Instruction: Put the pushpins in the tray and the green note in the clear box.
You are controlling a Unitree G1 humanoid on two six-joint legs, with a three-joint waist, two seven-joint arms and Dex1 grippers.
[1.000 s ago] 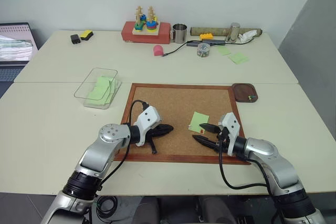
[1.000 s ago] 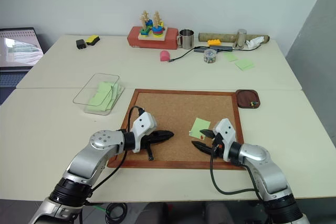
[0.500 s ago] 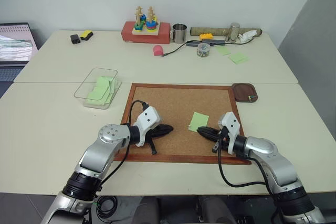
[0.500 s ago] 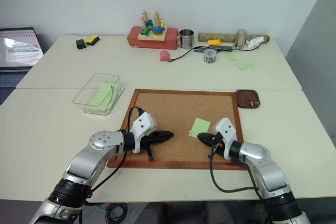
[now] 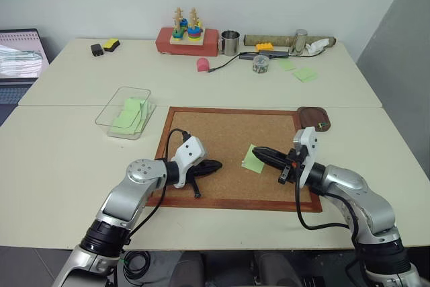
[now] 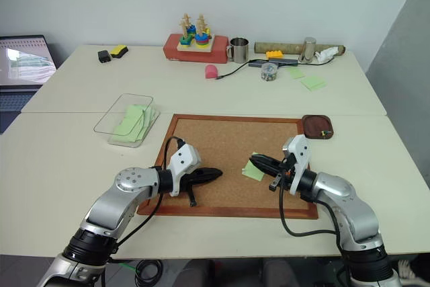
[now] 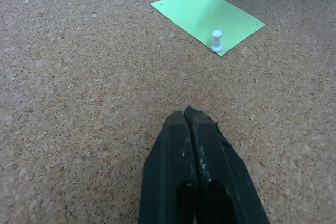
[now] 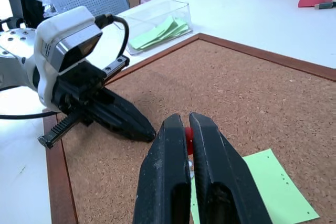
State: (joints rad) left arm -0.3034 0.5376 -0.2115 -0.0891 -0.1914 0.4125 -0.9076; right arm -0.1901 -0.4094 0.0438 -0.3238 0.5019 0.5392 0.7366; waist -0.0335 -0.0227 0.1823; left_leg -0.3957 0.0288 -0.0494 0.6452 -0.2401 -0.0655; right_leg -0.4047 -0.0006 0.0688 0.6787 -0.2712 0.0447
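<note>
Two pale tables (image 5: 60, 166) butted together, smooth tops. On the near one: 1 cork board (image 5: 222, 139), rectangular, grainy brown w/ a reddish wood frame. 1 clear box (image 5: 114, 109), see-thru plastic w/ low walls & rounded corners, left of the board, holding several green notes. 1 tray (image 5: 310, 120), dark brown wood w/ rounded corners, just off the board's far right corner, w/ something tiny inside, can't tell what. 1 green note (image 5: 252, 161), flat square paper w/ pin holes, lying on the cork. My left gripper (image 7: 185, 119) is clenched on nothing, tips over bare cork. My right gripper (image 8: 185, 124) is above the note, pinching 1 red pushpin (image 8: 188, 139) by its plastic head. 1 more pin (image 7: 216, 41) stands upright in the note's corner, looks whitish in left wrist view.
</note>
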